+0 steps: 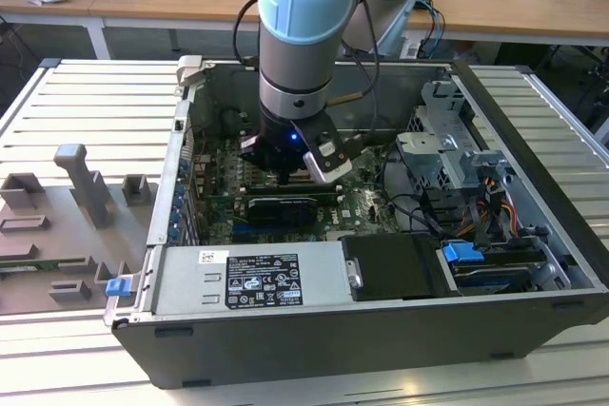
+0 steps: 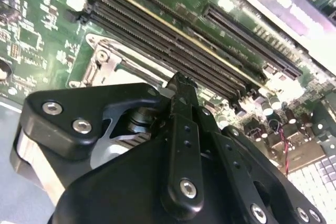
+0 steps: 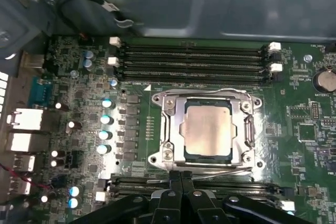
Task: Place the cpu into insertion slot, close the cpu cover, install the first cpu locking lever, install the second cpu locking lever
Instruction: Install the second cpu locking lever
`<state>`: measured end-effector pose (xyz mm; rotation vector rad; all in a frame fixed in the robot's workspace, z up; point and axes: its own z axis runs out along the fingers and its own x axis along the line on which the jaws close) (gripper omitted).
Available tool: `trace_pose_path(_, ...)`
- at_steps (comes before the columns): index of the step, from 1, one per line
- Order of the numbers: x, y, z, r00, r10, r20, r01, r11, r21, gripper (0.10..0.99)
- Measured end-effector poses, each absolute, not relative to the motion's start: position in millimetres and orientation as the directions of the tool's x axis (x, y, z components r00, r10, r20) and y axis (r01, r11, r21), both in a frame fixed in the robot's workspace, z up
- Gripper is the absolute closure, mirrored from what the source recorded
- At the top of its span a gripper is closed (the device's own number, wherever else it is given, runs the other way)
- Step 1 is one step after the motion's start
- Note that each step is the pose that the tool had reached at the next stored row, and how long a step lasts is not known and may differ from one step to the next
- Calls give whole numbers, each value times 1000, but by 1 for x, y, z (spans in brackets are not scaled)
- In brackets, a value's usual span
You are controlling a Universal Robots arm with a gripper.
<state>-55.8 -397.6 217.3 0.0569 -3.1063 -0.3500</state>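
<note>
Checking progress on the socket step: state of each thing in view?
cpu: seated in the insertion slot.
cpu cover: closed over the chip.
gripper: shut, empty, beside the socket.
memory slots: one filled, the others empty.
computer case: side open.

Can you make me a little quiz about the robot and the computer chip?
1. True or false: the cpu already lies in the insertion slot.
2. In the first wrist view, the gripper is by which edge of the slot: A) the edge near the memory slots with white clips, B) the opposite edge?
3. Fill in: the cpu cover is folded ____ over the chip.

Key: 1 true. 2 A. 3 down.
</note>
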Motion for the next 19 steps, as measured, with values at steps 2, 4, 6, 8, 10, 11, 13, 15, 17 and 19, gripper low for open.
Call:
trace_pose_path(2, -59, -398, 217, -999, -42, 10, -38, 969, 243, 980)
trace_pose_path(4, -62, -400, 214, -999, -52, 9, -47, 965, 258, 980)
trace_pose_path(6, -62, -400, 212, -998, -59, 9, -54, 964, 259, 980)
trace_pose_path(8, -62, -401, 212, -998, -62, 9, -57, 964, 258, 980)
trace_pose_path(10, -63, -402, 211, -998, -63, 9, -59, 964, 259, 980)
trace_pose_path(11, -63, -402, 210, -998, -64, 9, -60, 964, 260, 980)
trace_pose_path(13, -63, -403, 208, -998, -70, 9, -65, 963, 262, 980)
trace_pose_path(15, -64, -404, 207, -997, -76, 8, -71, 960, 269, 980)
trace_pose_path(17, -64, -404, 206, -997, -79, 8, -74, 959, 272, 980)
trace_pose_path(19, -65, -405, 206, -997, -81, 8, -76, 958, 276, 980)
